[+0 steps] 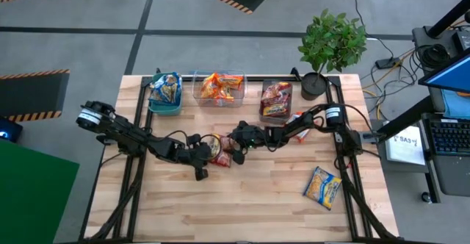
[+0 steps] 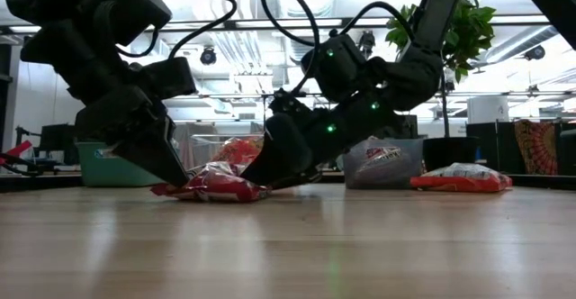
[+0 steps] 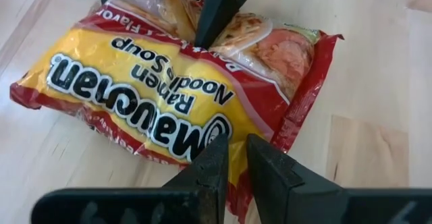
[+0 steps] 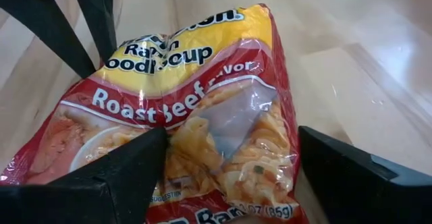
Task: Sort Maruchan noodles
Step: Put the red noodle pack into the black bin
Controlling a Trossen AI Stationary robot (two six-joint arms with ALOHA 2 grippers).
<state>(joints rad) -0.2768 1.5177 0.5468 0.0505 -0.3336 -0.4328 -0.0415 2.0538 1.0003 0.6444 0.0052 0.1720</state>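
Grippers from both arms meet over one red Roast Beef ramen packet (image 1: pixel 220 151) lying flat on the counter (image 1: pixel 250 207), just left of the frame's centre in the high view. Our left gripper (image 3: pixel 233 163) has its fingers nearly together at one edge of the packet; we read that as a pinch on the wrapper, though the contact itself is hidden. Our right gripper (image 4: pixel 229 163) is still mostly open, its fingers straddling the opposite end and closing.

We judge the packet light, crinkly and slick, with a brittle noodle block inside, so a hard squeeze across the middle could crack it. The flat sealed seam at an end looks like the safer hold.

Other packets sit sorted along the top of the frame: blue ones in the teal bin (image 1: pixel 164 104), orange in the clear bin (image 1: pixel 219 97), dark red in the grey bin (image 1: pixel 276 115). A blue-and-yellow packet (image 1: pixel 323 187) lies alone at lower right.
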